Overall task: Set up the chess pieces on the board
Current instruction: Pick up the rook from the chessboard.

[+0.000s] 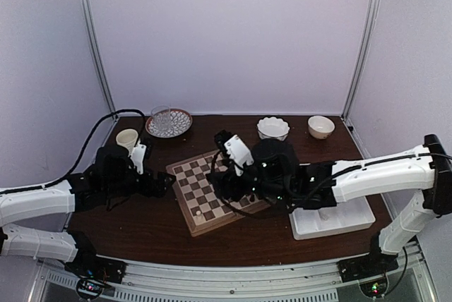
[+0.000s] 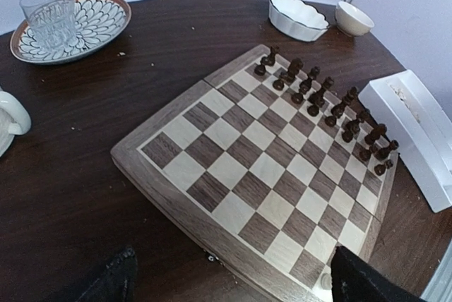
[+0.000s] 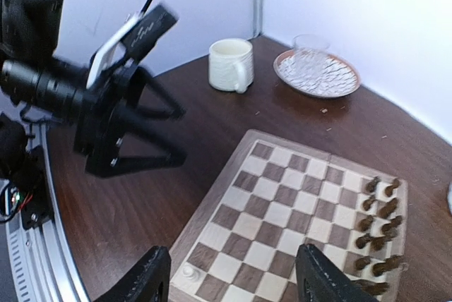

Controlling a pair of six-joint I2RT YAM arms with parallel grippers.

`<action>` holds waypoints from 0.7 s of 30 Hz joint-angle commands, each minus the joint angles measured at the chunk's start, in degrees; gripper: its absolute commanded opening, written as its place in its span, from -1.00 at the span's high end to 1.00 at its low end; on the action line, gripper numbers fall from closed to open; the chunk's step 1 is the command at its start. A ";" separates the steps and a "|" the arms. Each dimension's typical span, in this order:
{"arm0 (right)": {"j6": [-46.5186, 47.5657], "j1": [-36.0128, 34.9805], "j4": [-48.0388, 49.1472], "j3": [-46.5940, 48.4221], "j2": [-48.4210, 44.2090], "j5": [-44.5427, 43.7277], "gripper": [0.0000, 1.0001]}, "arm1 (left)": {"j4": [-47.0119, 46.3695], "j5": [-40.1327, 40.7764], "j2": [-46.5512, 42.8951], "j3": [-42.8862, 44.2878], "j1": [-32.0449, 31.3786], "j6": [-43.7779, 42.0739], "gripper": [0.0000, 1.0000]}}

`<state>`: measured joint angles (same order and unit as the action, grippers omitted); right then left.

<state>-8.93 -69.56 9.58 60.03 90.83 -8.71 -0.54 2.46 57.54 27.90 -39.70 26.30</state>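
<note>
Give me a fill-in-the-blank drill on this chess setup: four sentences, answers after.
1. The glass stands ____ the patterned plate.
2. The dark pieces fill ____ rows along one edge of the board.
3. Only ____ cream-white piece stands on the board, at a corner.
4. The right gripper hangs above the board with its jaws ____.
Answers: on; two; one; open.

Dark wood table (image 1: 141, 224) is carrying the board (image 1: 194, 189) near the middle, sitting skewed. White tray (image 1: 332, 221) is lying just right of it. Cream mug (image 1: 127, 138), patterned plate (image 1: 182, 127), scalloped bowl (image 1: 272, 128) and small bowl (image 1: 321, 126) are lining the back edge. The mug's base is probably touching the wood.
</note>
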 commanded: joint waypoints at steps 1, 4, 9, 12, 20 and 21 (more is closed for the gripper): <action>0.12 5.22 -9.13 -3.57 -8.10 -9.72 -0.26 | 3.00 -5.89 -0.57 1.60 -0.56 -0.53 -0.89; -1.38 10.94 -8.24 -9.79 -14.09 -13.53 -0.25 | 2.85 -8.83 1.03 1.82 -1.59 -2.42 -0.79; -5.92 18.60 -0.82 -20.75 -20.20 -19.69 -0.25 | 3.77 -9.08 4.98 4.02 -7.89 -7.28 -0.71; -9.27 22.41 -0.72 -22.27 -20.90 -16.48 -0.24 | 3.54 -7.83 7.02 5.54 -12.01 -9.43 -0.71; -10.85 23.41 -2.72 -22.14 -19.90 -18.25 -0.24 | 10.39 0.26 12.90 11.25 -17.49 -10.69 -0.67; -10.85 23.42 -2.71 -22.19 -19.88 -18.38 -0.25 | 11.24 1.77 13.50 11.97 -18.51 -11.04 -0.67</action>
<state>-18.26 -46.48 6.28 37.78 71.40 -25.02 6.98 -2.28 69.08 36.18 -55.24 17.76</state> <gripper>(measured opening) 0.623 0.834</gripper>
